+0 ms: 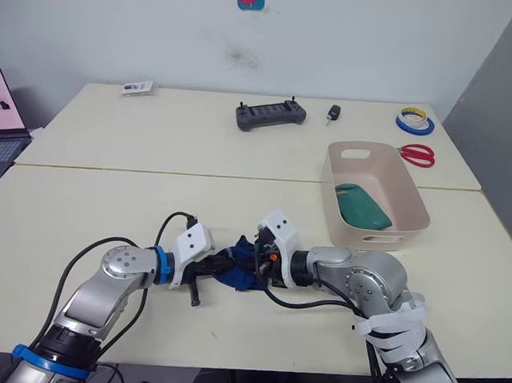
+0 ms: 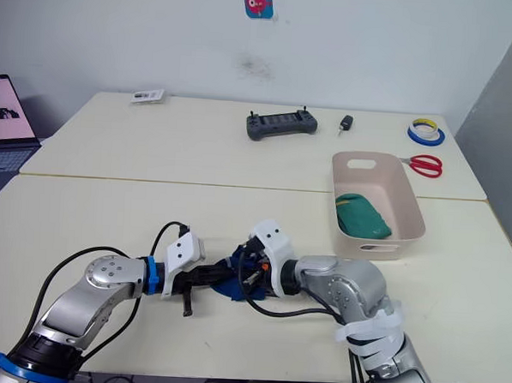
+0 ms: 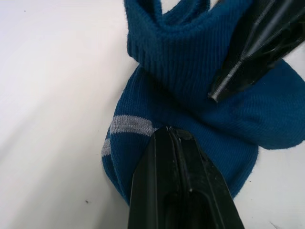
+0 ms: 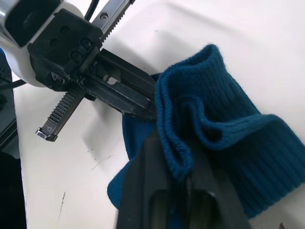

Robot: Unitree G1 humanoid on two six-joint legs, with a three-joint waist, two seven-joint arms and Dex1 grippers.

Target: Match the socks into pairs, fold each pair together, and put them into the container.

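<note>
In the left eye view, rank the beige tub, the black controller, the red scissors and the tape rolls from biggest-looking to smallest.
1. Beige tub, largest by far, though also nearest.
2. Black controller.
3. Red scissors and tape rolls: they look about alike, so I won't rank them.

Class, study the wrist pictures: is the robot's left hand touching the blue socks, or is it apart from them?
Touching. In the left wrist view the left hand has its fingers shut on the blue socks, pinching the fabric near the grey stripe.

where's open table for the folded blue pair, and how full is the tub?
Bare table lies left of the left gripper and between the blue socks and the container. The container's far half is free; a green bundle fills its near end. Crowded where both grippers meet, right gripper included.
</note>
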